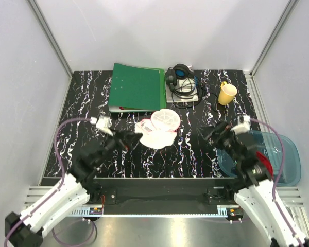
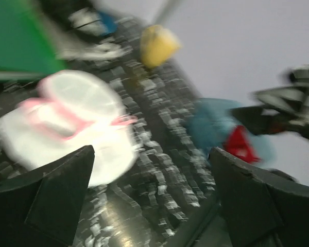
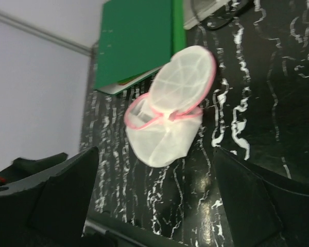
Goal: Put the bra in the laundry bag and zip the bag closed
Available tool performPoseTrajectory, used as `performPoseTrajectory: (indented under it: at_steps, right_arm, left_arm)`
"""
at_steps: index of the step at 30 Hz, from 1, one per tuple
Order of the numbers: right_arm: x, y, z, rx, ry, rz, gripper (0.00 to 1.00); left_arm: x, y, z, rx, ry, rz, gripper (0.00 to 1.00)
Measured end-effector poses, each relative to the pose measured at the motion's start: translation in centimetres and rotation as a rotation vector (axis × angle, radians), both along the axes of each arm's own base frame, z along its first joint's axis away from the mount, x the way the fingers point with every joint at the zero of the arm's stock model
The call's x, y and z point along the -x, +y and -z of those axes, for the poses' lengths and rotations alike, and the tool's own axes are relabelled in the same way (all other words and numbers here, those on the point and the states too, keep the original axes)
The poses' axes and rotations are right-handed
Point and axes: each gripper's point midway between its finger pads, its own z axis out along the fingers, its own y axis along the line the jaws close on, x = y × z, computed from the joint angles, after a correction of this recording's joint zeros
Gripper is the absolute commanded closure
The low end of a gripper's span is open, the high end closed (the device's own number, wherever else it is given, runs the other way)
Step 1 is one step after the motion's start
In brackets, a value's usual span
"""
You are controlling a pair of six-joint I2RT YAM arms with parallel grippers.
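Note:
The white mesh laundry bag (image 1: 159, 128) with pink trim lies open mid-table, its round lid tipped up. It also shows in the left wrist view (image 2: 72, 123) and the right wrist view (image 3: 170, 110). The red bra (image 1: 266, 165) lies in the blue tray, mostly hidden behind my right arm; it shows blurred in the left wrist view (image 2: 240, 145). My left gripper (image 1: 131, 138) is open and empty just left of the bag. My right gripper (image 1: 213, 133) is open and empty, to the right of the bag and left of the tray.
A translucent blue tray (image 1: 288, 154) sits at the right edge. A green binder (image 1: 136, 87), headphones on a white box (image 1: 183, 82) and a yellow mug (image 1: 227, 93) stand along the back. Grey walls enclose the table.

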Motion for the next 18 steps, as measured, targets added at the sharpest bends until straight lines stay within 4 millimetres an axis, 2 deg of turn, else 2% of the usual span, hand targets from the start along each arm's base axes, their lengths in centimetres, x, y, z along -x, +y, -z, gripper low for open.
performPoseTrajectory:
  at_steps: [1,4,8,12,14,16,17,18]
  right_arm:
    - [-0.7,-0.1,0.1,0.033,0.029,0.014,0.00]
    - [-3.7,0.2,1.3,0.154,0.163,0.021,0.00]
    - [-7.8,1.5,3.3,0.265,0.308,-0.004,0.00]
    - [-12.0,3.3,5.3,0.335,0.408,-0.032,0.00]
    - [-14.7,4.3,6.4,0.360,0.449,-0.034,0.00]
    - [-16.4,5.0,7.8,0.382,0.482,-0.035,0.00]
    - [-17.2,5.3,8.4,0.391,0.492,-0.039,0.02]
    - [-18.0,5.8,9.1,0.404,0.508,-0.043,0.10]
  left_arm:
    - [-1.6,0.4,0.8,-0.079,0.086,-0.072,0.01]
    - [-4.2,1.3,0.8,-0.192,0.200,-0.196,0.01]
    - [-6.8,2.6,1.8,-0.304,0.339,-0.326,0.01]
    - [-7.2,3.2,4.8,-0.349,0.449,-0.314,0.01]
    - [-7.2,3.1,5.8,-0.335,0.500,-0.287,0.01]
    - [-7.3,2.9,6.7,-0.321,0.550,-0.262,0.01]
    - [-7.4,2.8,7.4,-0.315,0.580,-0.247,0.01]
    - [-7.6,2.6,8.1,-0.310,0.616,-0.230,0.01]
